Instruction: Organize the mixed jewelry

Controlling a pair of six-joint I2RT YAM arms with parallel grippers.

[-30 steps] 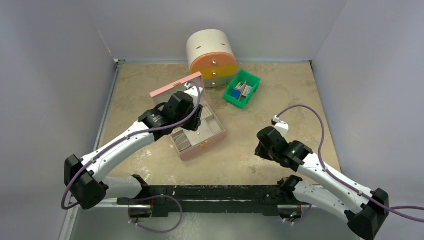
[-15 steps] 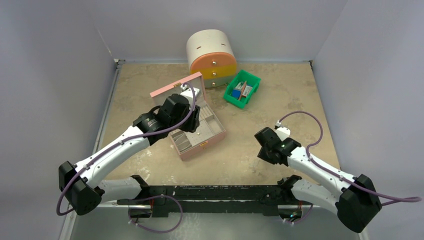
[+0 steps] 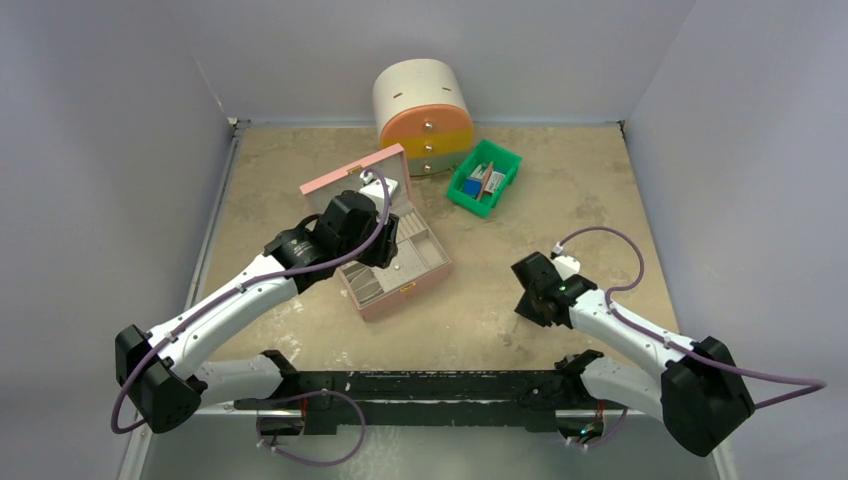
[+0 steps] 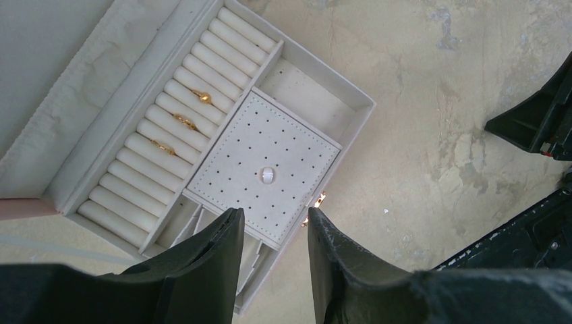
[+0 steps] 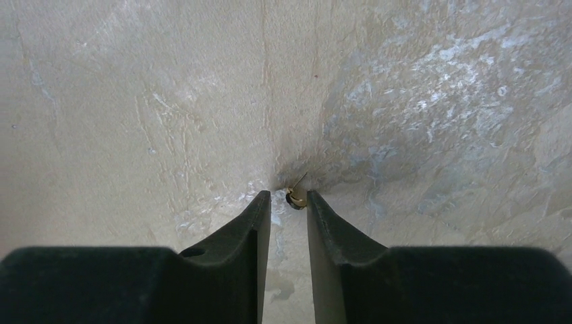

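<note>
A pink jewelry box (image 3: 400, 290) lies open left of centre. Its pale tray (image 4: 300, 81) holds three gold rings (image 4: 183, 121) in the ring rolls and a small white stud (image 4: 268, 175) on the perforated pad. My left gripper (image 4: 273, 216) hovers over the box's near edge, open and empty; from above, the left gripper (image 3: 372, 248) covers part of the tray. My right gripper (image 5: 289, 199) points down at the bare table, open by a narrow gap. A tiny gold stud (image 5: 295, 198) lies between its tips, close to the right finger. From above, the right gripper (image 3: 535, 303) hides this stud.
A round drawer cabinet (image 3: 424, 117) with orange, yellow and pale fronts stands at the back. A green bin (image 3: 500, 185) of coloured items sits to its right. Grey walls close in the table on three sides.
The right gripper's jaws have narrowed around the gold stud and its arm has swung in slightly. The left gripper has stayed in place over the box.
</note>
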